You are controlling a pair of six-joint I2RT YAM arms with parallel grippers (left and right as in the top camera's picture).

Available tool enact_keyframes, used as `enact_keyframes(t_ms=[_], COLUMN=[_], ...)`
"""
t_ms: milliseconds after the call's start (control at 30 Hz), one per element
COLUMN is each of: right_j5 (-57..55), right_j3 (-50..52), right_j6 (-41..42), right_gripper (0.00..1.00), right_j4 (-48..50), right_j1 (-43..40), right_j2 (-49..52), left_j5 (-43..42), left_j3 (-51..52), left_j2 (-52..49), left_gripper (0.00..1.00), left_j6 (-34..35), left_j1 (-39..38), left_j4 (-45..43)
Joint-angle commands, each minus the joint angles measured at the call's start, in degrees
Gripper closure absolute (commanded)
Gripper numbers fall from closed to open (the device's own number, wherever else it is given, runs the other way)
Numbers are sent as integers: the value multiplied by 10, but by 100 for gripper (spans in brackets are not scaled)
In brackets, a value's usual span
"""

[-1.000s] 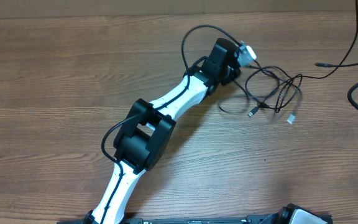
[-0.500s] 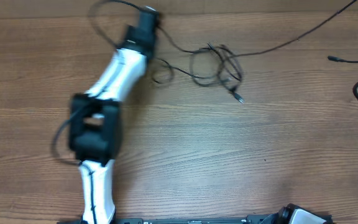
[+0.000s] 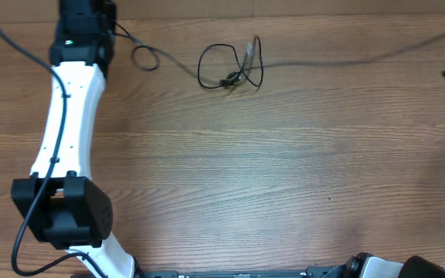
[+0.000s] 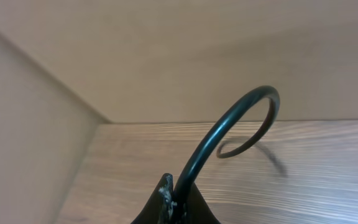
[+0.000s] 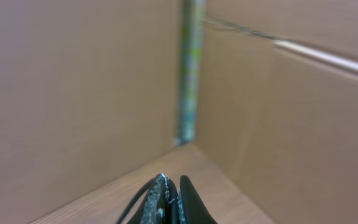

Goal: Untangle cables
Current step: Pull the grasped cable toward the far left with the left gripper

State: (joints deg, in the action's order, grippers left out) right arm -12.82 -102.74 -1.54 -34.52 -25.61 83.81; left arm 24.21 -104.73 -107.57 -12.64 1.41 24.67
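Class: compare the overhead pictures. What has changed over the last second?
The left gripper, shut on a cable, swung left and toward the far edge, dragging the tangle leftward and pulling it looser. The table stayed as it was.

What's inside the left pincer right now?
A thin black cable curls out of the shut left pincer; the clamped stretch itself is hidden between its tips.

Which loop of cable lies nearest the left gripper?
The small single loop, just right of the left gripper. The bigger tangle of several loops lies farther right.
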Motion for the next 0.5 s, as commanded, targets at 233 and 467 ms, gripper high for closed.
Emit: enact_keyframes(t_ms=[233, 467], right_j5=[-215, -225], right_j3=[-2, -2], right_j6=[31, 33], right_gripper=[96, 47], right_j4=[-10, -14], right_j1=[-72, -113], right_j2=[-4, 5], left_j5=[3, -19], left_j3=[-9, -9], left_j2=[50, 51], left_gripper=[96, 96], left_j6=[-16, -15], left_j1=[73, 64], left_j4=[21, 28])
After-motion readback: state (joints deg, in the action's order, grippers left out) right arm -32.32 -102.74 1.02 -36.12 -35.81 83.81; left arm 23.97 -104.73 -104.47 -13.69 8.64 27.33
